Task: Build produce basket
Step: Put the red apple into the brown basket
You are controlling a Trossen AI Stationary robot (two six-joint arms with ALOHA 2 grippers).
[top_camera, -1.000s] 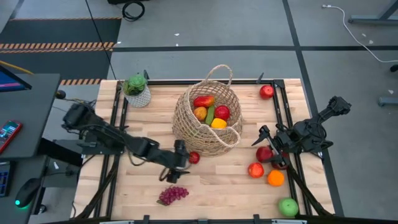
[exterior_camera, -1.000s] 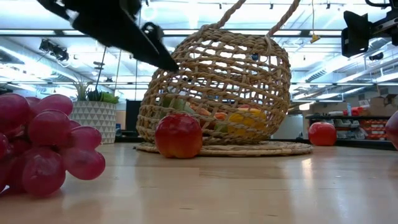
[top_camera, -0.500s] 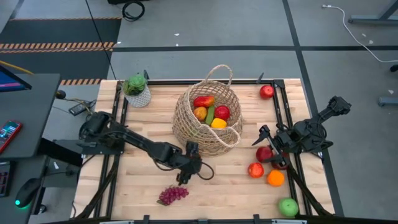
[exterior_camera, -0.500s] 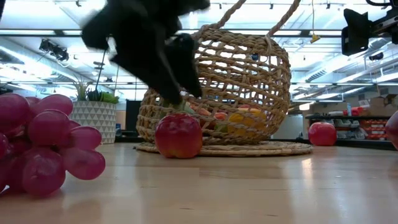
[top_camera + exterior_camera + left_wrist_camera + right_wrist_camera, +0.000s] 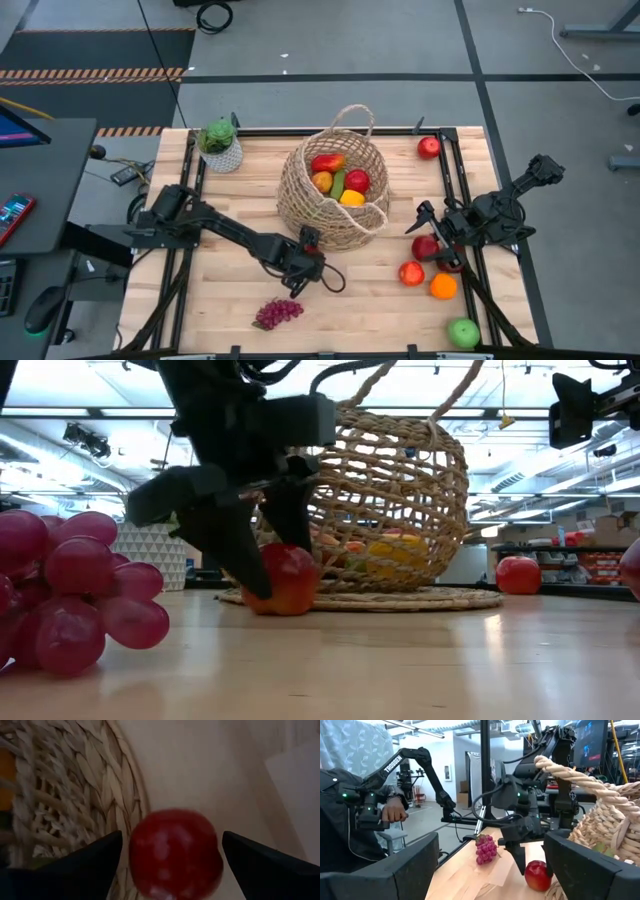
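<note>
Left pincer (image 5: 262, 565) moved in, now spread astride red apple (image 5: 288, 579) on wooden table (image 5: 380, 295); right pincer (image 5: 432, 232) spread.

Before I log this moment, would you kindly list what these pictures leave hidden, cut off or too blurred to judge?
- Red apple beside the basket: the left gripper covers it in the high view.
- Whether the open fingers touch that apple: low view overlaps them; left wrist view is blurred.
- Grape bunch: cut off by the low view's edge.
- Produce low in the basket: hidden by the weave and the upper fruit.
- Right gripper waits near the loose fruit.
</note>
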